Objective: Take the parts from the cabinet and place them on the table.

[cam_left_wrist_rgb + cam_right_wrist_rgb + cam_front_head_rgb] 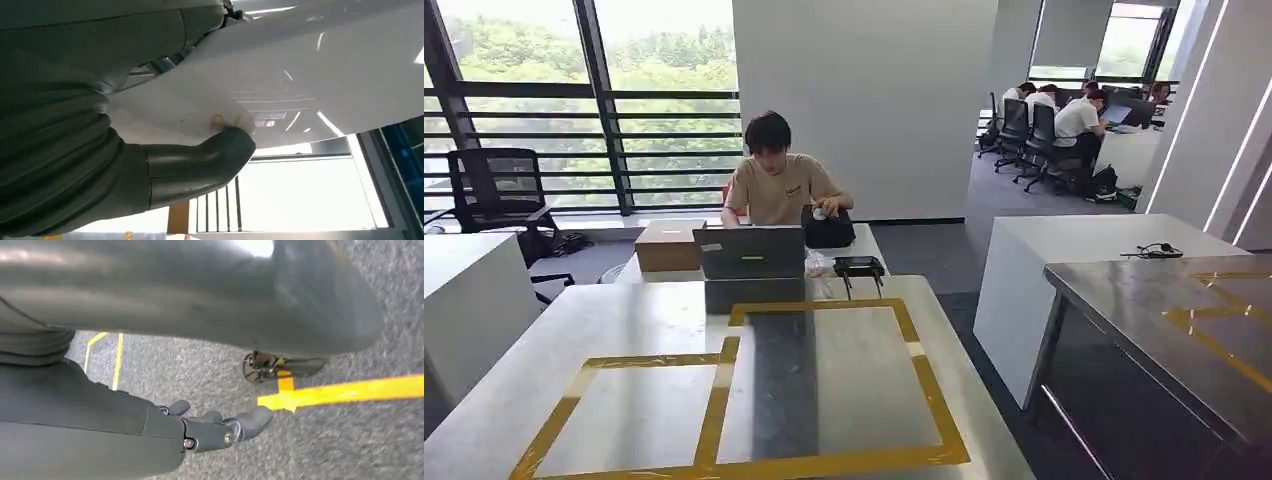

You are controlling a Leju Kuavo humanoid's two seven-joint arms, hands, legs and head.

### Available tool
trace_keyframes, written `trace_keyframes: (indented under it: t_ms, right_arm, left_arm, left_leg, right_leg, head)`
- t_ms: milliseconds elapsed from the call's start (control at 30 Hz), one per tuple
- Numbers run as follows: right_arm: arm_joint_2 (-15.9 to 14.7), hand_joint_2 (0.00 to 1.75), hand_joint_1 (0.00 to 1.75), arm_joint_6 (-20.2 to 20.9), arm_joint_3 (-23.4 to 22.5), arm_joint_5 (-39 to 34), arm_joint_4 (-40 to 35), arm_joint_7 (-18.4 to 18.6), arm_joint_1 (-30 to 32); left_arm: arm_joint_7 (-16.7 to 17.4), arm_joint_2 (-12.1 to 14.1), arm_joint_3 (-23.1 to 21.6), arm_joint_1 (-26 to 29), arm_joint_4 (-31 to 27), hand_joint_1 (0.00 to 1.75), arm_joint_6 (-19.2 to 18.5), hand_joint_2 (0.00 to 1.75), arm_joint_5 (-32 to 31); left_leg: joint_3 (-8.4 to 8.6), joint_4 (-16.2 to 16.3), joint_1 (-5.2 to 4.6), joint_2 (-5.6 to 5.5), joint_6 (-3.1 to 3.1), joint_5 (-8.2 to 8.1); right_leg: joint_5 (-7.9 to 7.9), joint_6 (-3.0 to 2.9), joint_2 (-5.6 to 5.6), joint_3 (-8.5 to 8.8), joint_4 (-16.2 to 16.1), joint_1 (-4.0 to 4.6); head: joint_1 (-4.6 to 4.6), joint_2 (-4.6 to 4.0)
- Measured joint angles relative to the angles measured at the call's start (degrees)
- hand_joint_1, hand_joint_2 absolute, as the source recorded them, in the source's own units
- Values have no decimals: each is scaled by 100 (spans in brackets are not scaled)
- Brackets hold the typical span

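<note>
The right arm hangs low and the left is held up, which suits a robot standing or walking between stations rather than reaching. The right hand [210,427] hangs over grey carpet, its fingers [250,421] loosely curled together and holding nothing, with yellow floor tape [345,390] crossing just beyond them. The left hand [150,170] sits beside a white surface; its thumb [210,155] shows, but the other fingers are hidden, so I cannot tell whether they are apart or closed, or whether the hand holds a part. In the head view the table [664,310] fills the lower left and centre of the frame, marked with yellow tape [724,380] into two boxes, presumably the drop zones for parts; both boxes are bare. No cabinet can be made out, and with the left hand's fingers hidden I cannot tell whether the fetching is done. A laptop [749,250] and a seated person [776,180] close off the table's far edge at upper centre. A steel bench [1184,310] stands at the right edge of the frame, with a dark aisle between it and the table giving room to move.
</note>
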Motion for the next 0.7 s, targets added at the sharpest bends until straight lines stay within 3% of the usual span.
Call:
trace_keyframes:
  t_ms: [67, 100, 133, 167, 200, 233, 267, 300, 333, 400, 433, 467, 500, 533, 567, 600, 633, 667, 700]
  right_arm:
    - [0, 0, 0, 0, 0, 4, 0, 2, 16]
    - [0, 0, 0, 0, 0, 20, 0, 2, 30]
    - [0, 0, 0, 0, 0, 31, 2, 2, 34]
    - [0, 0, 0, 0, 0, 35, 0, 2, 34]
    - [0, 0, 0, 0, 0, 35, 0, 2, 34]
    - [-2, 0, 0, 0, 2, 37, 0, 4, 34]
    - [-17, 0, 0, 0, 2, 37, 2, 17, 49]
    - [-11, 0, 0, 0, 2, 41, 2, 39, 38]
    - [-9, 0, 0, 0, 2, 41, 2, 44, 37]
    - [-11, 0, 0, 0, 2, 44, 2, 44, 41]
    - [0, 0, 0, 0, 0, 46, 0, 46, 29]
    - [-7, 0, 0, -7, 0, 50, 0, 46, 26]
    - [-7, 0, 0, -4, 0, 52, 0, 46, 10]
    - [-4, 0, 0, -4, 0, 52, 0, 48, 0]
    - [0, 0, 0, -4, 0, 52, 0, 52, 4]
    - [0, 0, 0, -4, 0, 52, 2, 57, 10]
    - [4, 0, 0, -4, 0, 52, 2, 72, 35]
    - [13, 0, 0, -4, 0, 52, 2, 70, 47]
    - [15, 0, 0, -4, 0, 52, 2, 68, 48]
  left_arm:
    - [28, 0, 0, 0, 54, 175, -11, 175, 4]
    - [46, 4, 0, -4, 85, 175, -13, 175, 7]
    - [63, 13, 0, -14, 122, 175, -15, 175, 22]
    - [83, 24, 0, -35, 153, 175, -15, 175, 33]
    - [100, 28, 0, -61, 186, 175, -15, 175, 39]
    - [116, 31, 0, -96, 223, 175, -15, 175, 42]
    - [136, 37, 2, -119, 281, 175, -22, 175, 42]
    - [161, 53, 11, -141, 338, 175, -31, 175, 39]
    - [221, 78, 37, -167, 386, 175, -41, 175, 31]
    - [238, 94, 57, -222, 516, 175, -59, 175, -15]
    - [269, 144, 89, -268, 606, 175, -68, 175, -15]
    - [264, 171, 116, -328, 682, 175, -68, 175, -24]
    - [269, 208, 164, -400, 788, 175, -70, 175, -24]
    - [286, 241, 205, -419, 876, 175, -70, 175, -24]
    - [290, 258, 227, -414, 928, 175, -72, 175, -24]
    - [291, 262, 230, -415, 953, 175, -72, 175, -24]
    - [291, 280, 236, -427, 1005, 175, -72, 175, -24]
    - [299, 291, 245, -436, 1051, 175, -72, 175, -24]
    - [316, 308, 267, -457, 1097, 175, -76, 175, -28]
  left_leg:
    - [88, 0, -32, 0, 26, -103]
    - [164, 0, -49, -5, 31, -167]
    - [231, 0, -65, -11, 34, -214]
    - [313, 0, -86, -13, 37, -271]
    - [391, -1, -104, -13, 42, -325]
    - [438, -11, -125, -9, 44, -396]
    - [534, -17, -131, -10, 22, -434]
    - [540, -37, -102, -58, -25, -464]
    - [545, -77, -85, -51, -78, -505]
    - [709, 22, -91, -48, -152, -438]
    - [708, 96, -93, -39, -157, -488]
    - [623, 313, -105, -30, -171, -502]
    - [386, 690, -92, -30, -207, -563]
    - [76, 1109, -68, -27, -271, -734]
    - [-177, 1404, -54, -26, -295, -962]
    - [-323, 1539, -46, -24, -306, -1094]
    - [-442, 1505, -30, -20, -324, -1105]
    - [-417, 1290, -18, -17, -334, -969]
    - [-325, 912, -2, -14, -348, -689]
  right_leg:
    - [-394, 12, 0, -500, 605, 4]
    - [-454, -11, -1, -639, 631, 14]
    - [-364, -37, -1, -647, 467, 28]
    - [-126, -83, 0, -569, 108, 48]
    - [200, -143, -1, -439, -335, 86]
    - [727, -259, 1, -287, -915, 137]
    - [813, -294, 10, -301, -838, 163]
    - [590, -310, 3, -314, -936, 200]
    - [662, -337, 11, -230, -958, 217]
    - [708, -393, 20, -117, -1072, 190]
    - [744, -400, 11, 63, -1150, 140]
    - [729, -421, -3, 138, -1168, 129]
    - [710, -432, 0, 169, -1174, 116]
    - [671, -430, 5, 184, -1174, 108]
    - [632, -425, 9, 204, -1173, 103]
    - [604, -415, 13, 228, -1173, 97]
    - [543, -393, 16, 292, -1170, 79]
    - [493, -374, 19, 356, -1170, 61]
    - [438, -345, 25, 427, -1162, 34]
  head:
    - [0, 0]
    - [2, 0]
    - [0, 0]
    - [0, 0]
    - [2, 0]
    - [0, 0]
    - [-23, 0]
    - [11, 0]
    - [-13, 0]
    - [-7, 0]
    - [9, 0]
    - [-4, 0]
    - [-7, -2]
    - [0, 0]
    - [-7, 0]
    - [-4, 0]
    - [-7, 0]
    - [-2, 0]
    - [-7, 0]
